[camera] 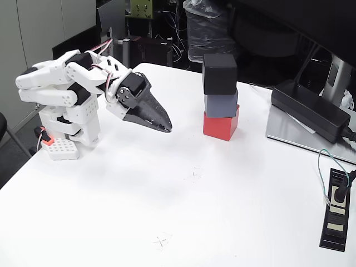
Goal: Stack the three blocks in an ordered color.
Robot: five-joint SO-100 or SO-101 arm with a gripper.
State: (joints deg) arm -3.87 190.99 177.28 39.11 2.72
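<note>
Standing on the table (167,211), the stack was already complete: red block (221,125) at the bottom, grey block (221,103) on it, black block (219,73) on top, slightly twisted. The gripper (167,127) hung to the stack's left in the fixed view, well apart, its tip pointing toward the red block, fingers together and empty. Judging by this, nothing remained to place.

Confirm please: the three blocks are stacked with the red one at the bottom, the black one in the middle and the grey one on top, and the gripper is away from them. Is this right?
Not quite. The fixed view shows the red block at the bottom, but the grey block is in the middle and the black block on top. The gripper is indeed away from them.
</note>
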